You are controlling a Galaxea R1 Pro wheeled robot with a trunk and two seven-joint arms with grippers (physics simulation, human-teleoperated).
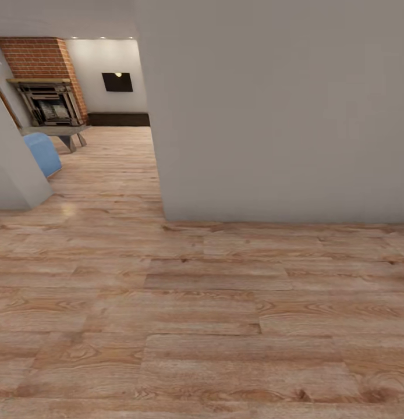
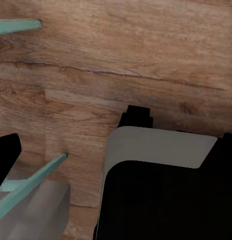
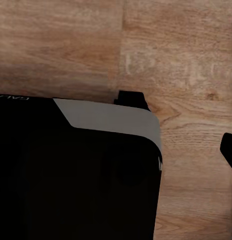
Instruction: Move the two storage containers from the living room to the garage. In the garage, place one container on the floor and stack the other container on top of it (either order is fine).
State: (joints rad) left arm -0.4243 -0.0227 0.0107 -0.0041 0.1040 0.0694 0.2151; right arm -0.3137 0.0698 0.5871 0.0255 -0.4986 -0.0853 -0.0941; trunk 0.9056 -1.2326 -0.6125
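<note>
At eleven o'clock, the living room fireplace is seen; no container is carried yet; pincer states cannot be told.

Head cam sits high and tilts forward and down over the wood plank floor, with a grey wall close ahead and an opening off to the left that looks deep into the room toward the brick fireplace. The 2 wrist cams both point nearly straight down, way closer to the planks, each with the robot's black-and-grey base crowding the frame. All 3 views share that wood floor.
</note>
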